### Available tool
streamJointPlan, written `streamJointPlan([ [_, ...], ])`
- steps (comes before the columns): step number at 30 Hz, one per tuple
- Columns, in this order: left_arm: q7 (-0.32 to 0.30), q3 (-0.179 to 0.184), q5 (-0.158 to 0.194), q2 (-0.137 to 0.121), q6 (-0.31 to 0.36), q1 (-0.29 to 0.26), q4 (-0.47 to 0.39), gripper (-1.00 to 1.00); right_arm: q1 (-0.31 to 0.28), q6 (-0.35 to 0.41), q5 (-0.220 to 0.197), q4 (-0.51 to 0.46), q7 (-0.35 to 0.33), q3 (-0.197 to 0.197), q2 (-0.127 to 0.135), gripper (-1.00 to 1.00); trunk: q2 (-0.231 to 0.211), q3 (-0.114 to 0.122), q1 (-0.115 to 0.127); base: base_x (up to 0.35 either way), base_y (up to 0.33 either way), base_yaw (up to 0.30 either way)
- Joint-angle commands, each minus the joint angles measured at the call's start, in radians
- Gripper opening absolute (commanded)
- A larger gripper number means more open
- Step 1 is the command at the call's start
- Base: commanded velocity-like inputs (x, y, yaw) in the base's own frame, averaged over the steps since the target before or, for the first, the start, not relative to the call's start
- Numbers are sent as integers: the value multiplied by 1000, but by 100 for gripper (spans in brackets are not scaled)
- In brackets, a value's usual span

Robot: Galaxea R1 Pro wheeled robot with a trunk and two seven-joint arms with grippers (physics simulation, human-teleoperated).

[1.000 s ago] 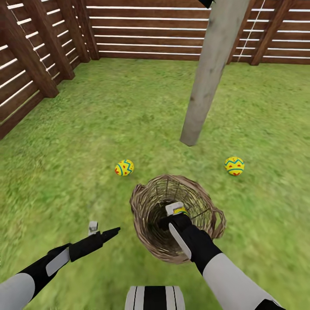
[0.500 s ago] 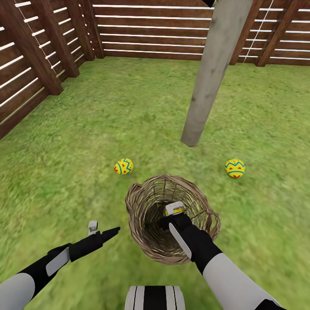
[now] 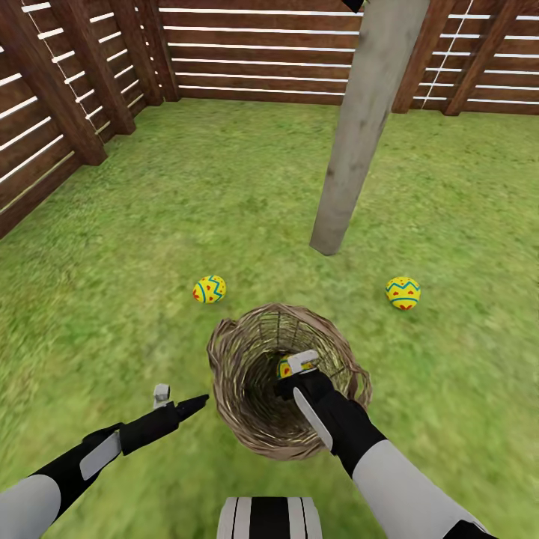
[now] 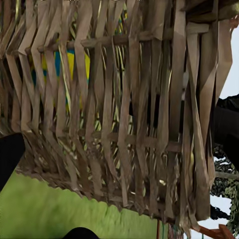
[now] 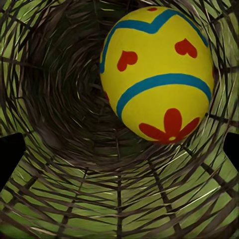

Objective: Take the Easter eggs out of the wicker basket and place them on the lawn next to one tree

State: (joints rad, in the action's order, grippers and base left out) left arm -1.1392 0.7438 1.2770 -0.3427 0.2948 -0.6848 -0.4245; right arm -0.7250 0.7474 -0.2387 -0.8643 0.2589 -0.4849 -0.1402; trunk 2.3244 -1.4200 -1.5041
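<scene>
The round brown wicker basket (image 3: 284, 378) stands on the green grass lawn (image 3: 150, 247), just in front of the robot. Inside it there is one yellow egg with blue zigzag bands and red hearts and a flower (image 5: 157, 72). The right tool (image 3: 293, 366) reaches down into the basket mouth, right at that egg. I cannot tell how far apart its fingers are or whether it has hold of the egg.

Two more yellow painted eggs lie on the grass outside the basket. One egg (image 3: 209, 289) is past the basket to the left, and the other egg (image 3: 403, 292) is off to the right. Between them, a bit farther away, the pale grey-beige tree trunk (image 3: 359, 127) rises from the grass.

The left tool (image 3: 180, 400) hangs over the grass beside the basket, fingers spread and holding nothing. A brown slatted wooden fence (image 3: 254, 60) closes in the garden.
</scene>
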Motion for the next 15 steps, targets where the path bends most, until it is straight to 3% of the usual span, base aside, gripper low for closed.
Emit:
streamJointPlan([
  [1, -2, 6, 11, -2, 10, -1, 0, 100, -1, 3, -10, -1, 10, -3, -2, 100, 0, -1, 0, 0, -8, 13],
  [9, -2, 7, 10, -1, 10, -1, 0, 100, -1, 3, -10, -2, 10, -3, -5, 100, 0, -1, 0, 0, -160, 203],
  [15, -4, 5, 13, -10, 10, -1, 2, 100, -1, 1, -8, -2, 12, 0, -6, 100, 0, -1, 0, 0, -39, 47],
])
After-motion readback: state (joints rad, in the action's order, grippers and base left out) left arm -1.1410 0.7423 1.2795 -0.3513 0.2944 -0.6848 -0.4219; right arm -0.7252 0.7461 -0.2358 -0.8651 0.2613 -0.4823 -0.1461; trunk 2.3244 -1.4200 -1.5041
